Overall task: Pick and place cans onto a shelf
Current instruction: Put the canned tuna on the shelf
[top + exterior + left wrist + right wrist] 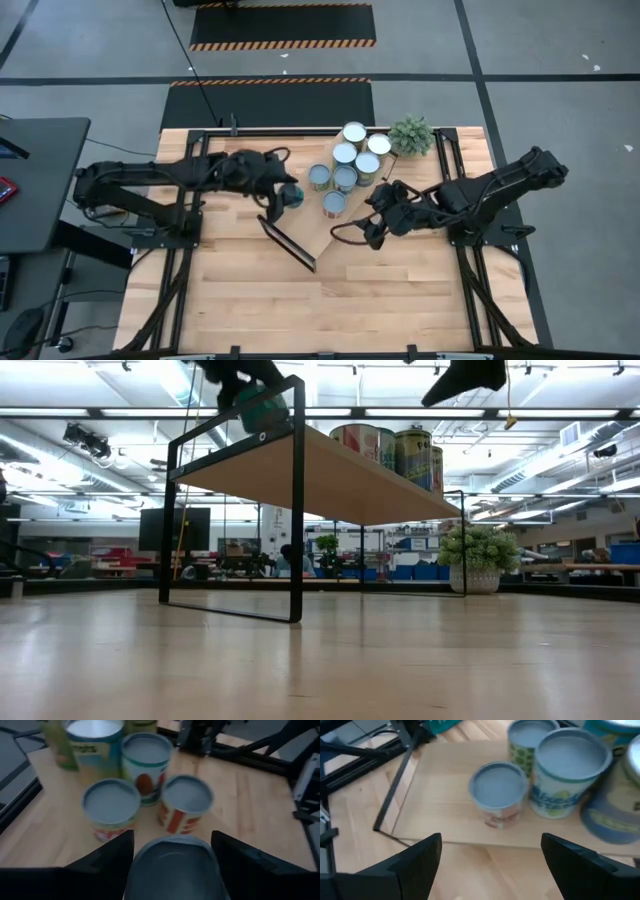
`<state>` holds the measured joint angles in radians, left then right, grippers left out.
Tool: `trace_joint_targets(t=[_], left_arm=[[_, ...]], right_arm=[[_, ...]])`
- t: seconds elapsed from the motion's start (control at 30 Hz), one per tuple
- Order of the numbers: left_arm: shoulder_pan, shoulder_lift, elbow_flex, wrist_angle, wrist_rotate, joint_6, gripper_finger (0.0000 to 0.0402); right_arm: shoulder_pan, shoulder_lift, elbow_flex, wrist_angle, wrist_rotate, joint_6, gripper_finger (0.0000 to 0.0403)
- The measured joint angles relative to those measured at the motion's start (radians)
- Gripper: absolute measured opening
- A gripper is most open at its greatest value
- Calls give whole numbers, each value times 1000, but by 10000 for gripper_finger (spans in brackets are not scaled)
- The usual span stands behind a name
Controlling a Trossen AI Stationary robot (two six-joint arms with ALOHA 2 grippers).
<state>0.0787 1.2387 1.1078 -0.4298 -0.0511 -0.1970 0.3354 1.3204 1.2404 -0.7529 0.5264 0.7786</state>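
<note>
Left gripper [291, 195] clamped on a can [172, 868] over the shelf [330, 235] near its dark end frame, other cans [345, 160] clustered on the shelf, right gripper [372, 232] hovering alongside, fingers spread, empty.

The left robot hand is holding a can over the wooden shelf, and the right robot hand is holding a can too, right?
Not quite. The left gripper does hold a grey-topped can over the light-wood shelf, but the right gripper is open and empty, as the right wrist view shows.
</note>
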Motion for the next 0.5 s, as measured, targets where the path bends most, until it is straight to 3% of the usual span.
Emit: trace_joint_targets(t=[0.5], left_arm=[[152,33,0,31,83,38,247]], right_arm=[[-43,-162,0,-54,3,-57,348]])
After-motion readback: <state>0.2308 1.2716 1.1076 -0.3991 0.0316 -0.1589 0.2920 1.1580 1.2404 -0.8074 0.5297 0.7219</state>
